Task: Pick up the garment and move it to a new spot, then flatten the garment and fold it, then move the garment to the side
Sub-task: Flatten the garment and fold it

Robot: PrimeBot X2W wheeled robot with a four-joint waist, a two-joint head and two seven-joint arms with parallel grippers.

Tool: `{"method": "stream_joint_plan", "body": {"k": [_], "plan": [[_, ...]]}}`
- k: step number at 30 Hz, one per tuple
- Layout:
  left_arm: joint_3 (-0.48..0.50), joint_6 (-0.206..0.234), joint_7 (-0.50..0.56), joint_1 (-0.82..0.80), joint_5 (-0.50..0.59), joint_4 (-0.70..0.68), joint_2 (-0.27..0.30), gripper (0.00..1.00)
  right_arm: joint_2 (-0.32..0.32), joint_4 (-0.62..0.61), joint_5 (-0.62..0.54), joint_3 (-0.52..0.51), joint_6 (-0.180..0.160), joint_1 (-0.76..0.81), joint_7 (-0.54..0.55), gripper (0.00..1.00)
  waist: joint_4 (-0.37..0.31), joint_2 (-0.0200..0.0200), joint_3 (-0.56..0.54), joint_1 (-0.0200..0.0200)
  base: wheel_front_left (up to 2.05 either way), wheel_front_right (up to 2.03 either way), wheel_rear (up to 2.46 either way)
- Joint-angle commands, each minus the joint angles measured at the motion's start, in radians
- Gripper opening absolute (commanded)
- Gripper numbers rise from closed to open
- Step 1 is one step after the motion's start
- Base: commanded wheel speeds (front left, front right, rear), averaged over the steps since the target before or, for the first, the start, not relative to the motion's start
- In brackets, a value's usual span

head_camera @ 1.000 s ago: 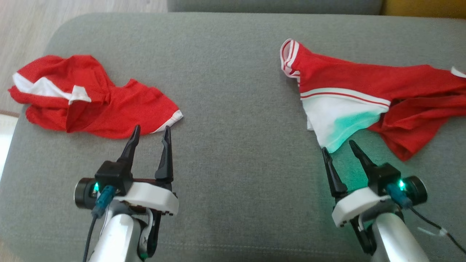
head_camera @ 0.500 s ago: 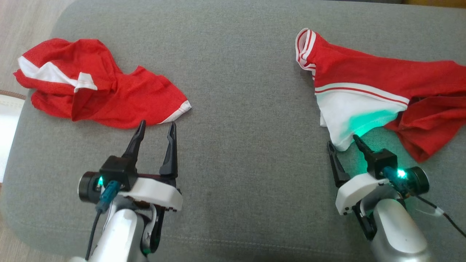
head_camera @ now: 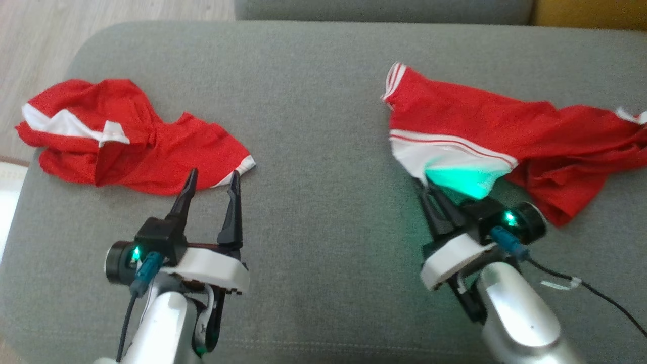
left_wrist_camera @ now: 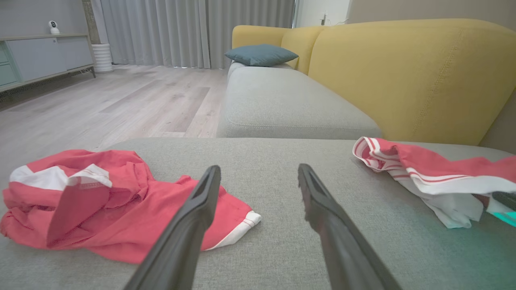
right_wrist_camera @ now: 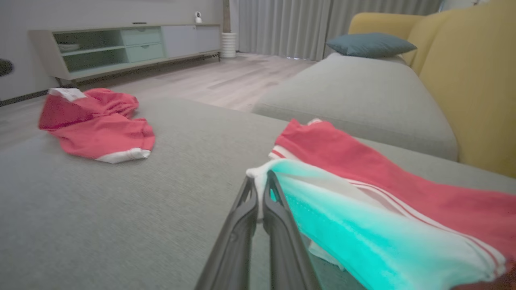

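- Garment (head_camera: pixel 470 116), red with white striped trim, lies crumpled on the right half of the grey cushion (head_camera: pixel 323 101), reaching its right edge.
- Right jaws are pressed fully together on the garment's white corner; green light tints that cloth.
- Left jaws are spread wide, holding nothing, over the cushion's left half.
- Second red garment (head_camera: pixel 151 146) lies bunched at the cushion's left edge, its white hem just beyond the left jaws' tips.
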Motion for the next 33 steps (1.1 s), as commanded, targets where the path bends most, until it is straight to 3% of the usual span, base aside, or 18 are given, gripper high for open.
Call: {"method": "stream_joint_plan", "body": {"k": [1, 8, 16, 22, 28, 33], "plan": [[0.040, 0.008, -0.006, -0.021, -0.001, -0.027, 0.004, 1.00, 0.005, -0.060, 0.014, 0.053, 0.007, -0.017, -0.013, 0.00, -0.012, -0.0001, -0.023, 0.0000, 0.00, 0.00, 0.00], [0.052, 0.011, -0.006, 0.011, -0.008, -0.032, 0.004, 1.00, 0.005, -0.244, 0.024, 0.182, 0.007, 0.013, -0.016, 0.00, -0.027, -0.0001, -0.064, 0.0000, 0.00, 0.00, 0.00], [0.069, 0.009, -0.006, 0.041, -0.010, -0.039, 0.004, 1.00, -0.015, -0.536, 0.051, 0.285, 0.007, 0.027, -0.017, 0.00, -0.025, -0.0001, -0.083, 0.0000, 0.00, 0.00, 0.00], [0.061, 0.011, -0.006, 0.038, -0.012, -0.052, 0.004, 1.00, -0.075, -0.674, 0.053, 0.233, 0.007, -0.023, 0.009, 0.00, -0.012, -0.0001, -0.052, 0.0000, 0.00, 0.00, 0.00], [0.030, 0.008, -0.006, -0.004, -0.017, -0.055, 0.004, 1.00, -0.197, -0.618, 0.085, 0.105, 0.007, -0.239, 0.074, 0.00, 0.023, -0.0001, 0.025, 0.0000, 0.00, 0.00, 0.00], [-0.019, 0.008, -0.006, -0.061, -0.034, -0.052, 0.004, 1.00, -0.339, -0.419, 0.115, 0.094, 0.007, -0.494, 0.106, 0.00, 0.084, -0.0001, 0.102, 0.0000, 0.00, 0.00, 0.00]]}}
